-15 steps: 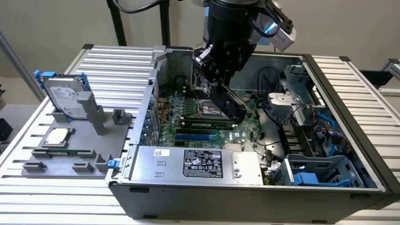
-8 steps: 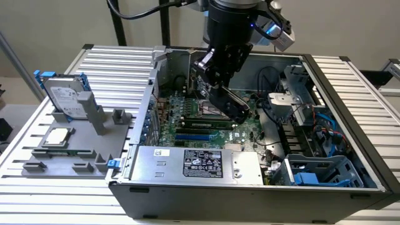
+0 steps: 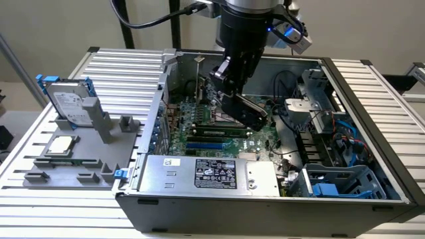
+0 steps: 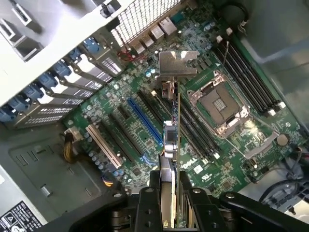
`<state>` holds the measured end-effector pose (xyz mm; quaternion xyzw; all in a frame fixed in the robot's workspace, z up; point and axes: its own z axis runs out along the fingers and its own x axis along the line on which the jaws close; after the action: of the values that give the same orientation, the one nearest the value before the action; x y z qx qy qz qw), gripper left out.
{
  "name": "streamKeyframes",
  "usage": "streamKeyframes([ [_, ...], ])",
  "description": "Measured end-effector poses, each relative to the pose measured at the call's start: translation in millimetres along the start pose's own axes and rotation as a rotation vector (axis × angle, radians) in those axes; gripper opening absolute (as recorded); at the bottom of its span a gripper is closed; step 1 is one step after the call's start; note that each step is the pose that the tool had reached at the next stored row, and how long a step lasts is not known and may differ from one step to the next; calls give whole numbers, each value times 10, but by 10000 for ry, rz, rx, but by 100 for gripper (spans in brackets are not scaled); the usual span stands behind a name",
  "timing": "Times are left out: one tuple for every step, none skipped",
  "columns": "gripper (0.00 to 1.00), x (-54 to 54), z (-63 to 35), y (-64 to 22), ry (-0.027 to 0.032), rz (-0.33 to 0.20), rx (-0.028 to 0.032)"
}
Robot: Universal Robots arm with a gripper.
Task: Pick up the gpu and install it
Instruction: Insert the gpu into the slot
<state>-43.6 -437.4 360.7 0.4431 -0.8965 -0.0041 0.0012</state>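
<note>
gpu (image 4: 172,140) with shiny metal bracket (image 4: 177,64), matt metal case (image 3: 265,211)

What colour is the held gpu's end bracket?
The end bracket is silver; the wrist view shows it best.

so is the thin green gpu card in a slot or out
Out: the gripper holds the silver-bracketed green gpu card edge-on above the motherboard, no slot engaged.

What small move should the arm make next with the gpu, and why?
Probably a turn to line the gpu up with the long blue slot before lowering. The end effector holds the gpu on edge above the motherboard, not yet seated, and in the wrist view it seems to lie askew to that slot, nearer the processor socket, not over it.
</note>
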Motion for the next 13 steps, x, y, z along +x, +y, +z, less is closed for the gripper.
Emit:
streamKeyframes([
  [0,0,7,0,1,-187,0],
  [0,0,13,0,3,-365,-1],
  [0,0,20,0,4,-546,-1],
  [0,0,27,0,6,-729,-1],
  [0,0,33,0,8,-911,-1],
  [0,0,39,0,8,-1090,-1],
  [0,0,46,0,10,-1275,-2],
  [0,0,52,-1,11,-1456,-2],
  [0,0,58,-1,13,-1640,-2],
  [0,0,65,0,14,-1825,-2],
  [0,0,70,-1,16,-2005,-2],
  [0,0,76,-1,18,-2185,-3],
  [0,0,82,-1,20,-2370,-3],
])
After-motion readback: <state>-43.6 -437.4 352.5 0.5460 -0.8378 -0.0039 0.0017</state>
